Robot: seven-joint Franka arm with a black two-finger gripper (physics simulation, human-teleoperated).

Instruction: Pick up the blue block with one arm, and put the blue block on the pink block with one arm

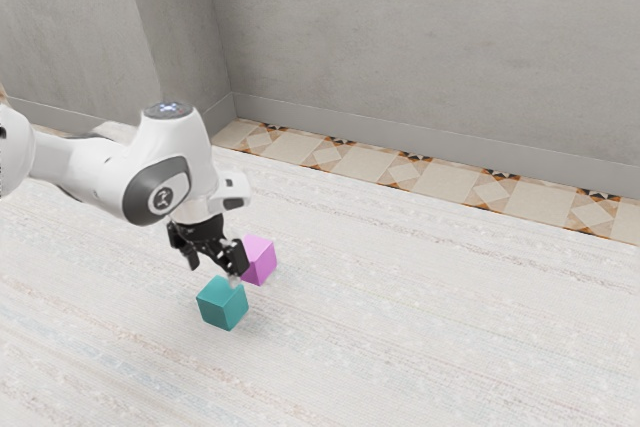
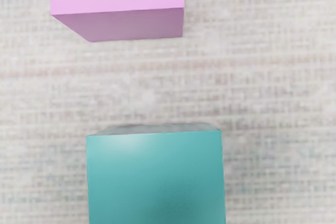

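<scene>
The blue block (image 1: 222, 305), teal in shade, rests on the pale table. In the wrist view the blue block (image 2: 156, 177) lies directly under my hand. The pink block (image 1: 259, 259) stands just behind it toward the exterior view's right, a small gap apart; the wrist view also has the pink block (image 2: 118, 3) beyond the teal one. My black gripper (image 1: 212, 269) hangs just above the blue block, its fingers spread open and holding nothing. The jaws are at about the height of the pink block's side.
The table (image 1: 420, 327) is a wide, pale woven surface. Behind it runs a patterned tile floor (image 1: 450, 179) and a grey wall. The white arm (image 1: 110, 172) comes in from the exterior view's left.
</scene>
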